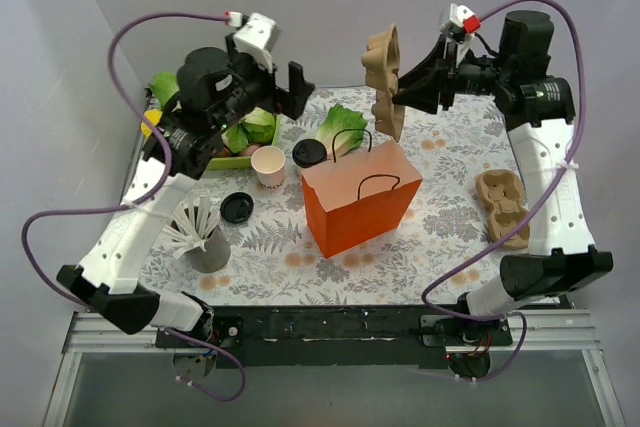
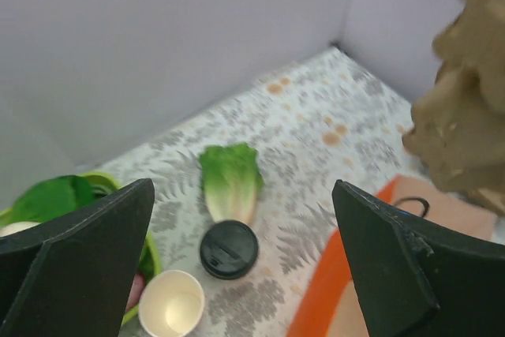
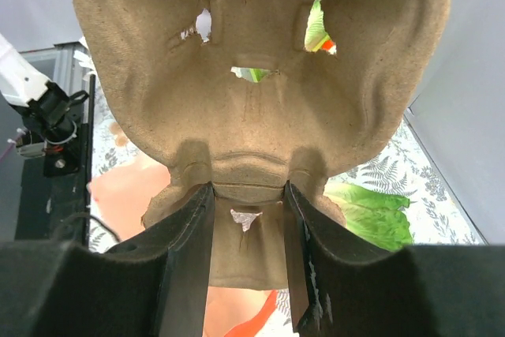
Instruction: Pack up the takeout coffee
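The takeout coffee, a small white cup with a black lid, stands on the table just left of the orange paper bag. In the left wrist view its lid shows from above, with the bag to its right. My left gripper is open and empty, held high above the coffee; it also shows in the left wrist view. My right gripper is shut on a brown pulp cup carrier and holds it in the air behind the bag; in the right wrist view the gripper pinches the carrier.
An open white cup stands left of the coffee. A loose black lid lies nearer. A lettuce leaf, a green bowl of vegetables, a grey holder of white sticks and a second carrier are on the table.
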`<act>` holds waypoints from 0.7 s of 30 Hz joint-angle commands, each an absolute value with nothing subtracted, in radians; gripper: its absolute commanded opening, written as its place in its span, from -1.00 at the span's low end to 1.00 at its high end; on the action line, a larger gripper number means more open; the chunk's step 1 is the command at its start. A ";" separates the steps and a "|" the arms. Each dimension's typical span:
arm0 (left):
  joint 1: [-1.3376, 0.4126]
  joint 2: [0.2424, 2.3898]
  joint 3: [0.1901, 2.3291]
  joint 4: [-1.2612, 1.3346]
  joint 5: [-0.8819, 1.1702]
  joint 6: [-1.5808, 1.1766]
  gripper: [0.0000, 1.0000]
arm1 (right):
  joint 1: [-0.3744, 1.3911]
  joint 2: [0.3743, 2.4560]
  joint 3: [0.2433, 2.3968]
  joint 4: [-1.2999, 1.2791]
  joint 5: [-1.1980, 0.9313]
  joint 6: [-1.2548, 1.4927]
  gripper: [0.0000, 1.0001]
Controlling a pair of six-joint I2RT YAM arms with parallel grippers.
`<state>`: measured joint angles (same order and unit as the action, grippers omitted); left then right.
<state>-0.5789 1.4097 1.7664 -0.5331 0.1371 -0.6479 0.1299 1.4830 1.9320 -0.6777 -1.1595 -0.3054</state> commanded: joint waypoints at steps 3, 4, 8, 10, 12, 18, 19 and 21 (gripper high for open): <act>-0.529 1.336 1.756 -0.427 -0.167 -0.628 0.96 | 0.259 1.607 2.140 -0.908 -1.077 -0.596 -0.97; -0.523 1.327 1.750 -0.414 -0.179 -0.624 0.96 | 0.273 1.611 2.167 -0.942 -1.069 -0.659 -0.97; -0.494 1.305 1.706 -0.393 -0.207 -0.612 0.96 | 0.334 1.576 2.109 -1.023 -1.028 -0.800 -0.97; -0.488 1.302 1.692 -0.390 -0.207 -0.611 0.96 | 0.368 1.528 2.065 -1.029 -1.003 -0.847 -0.97; -0.483 1.299 1.675 -0.382 -0.213 -0.607 0.96 | 0.386 1.474 1.982 -0.970 -0.982 -0.853 -0.97; -0.483 1.318 1.674 -0.382 -0.193 -0.609 0.96 | 0.384 1.330 1.752 -0.556 -0.734 -0.594 -0.97; -0.483 1.322 1.678 -0.383 -0.190 -0.611 0.96 | 0.383 1.321 1.743 -0.484 -0.694 -0.585 -0.97; -0.483 1.330 1.678 -0.385 -0.184 -0.617 0.96 | 0.380 1.324 1.764 -0.469 -0.588 -0.563 -0.97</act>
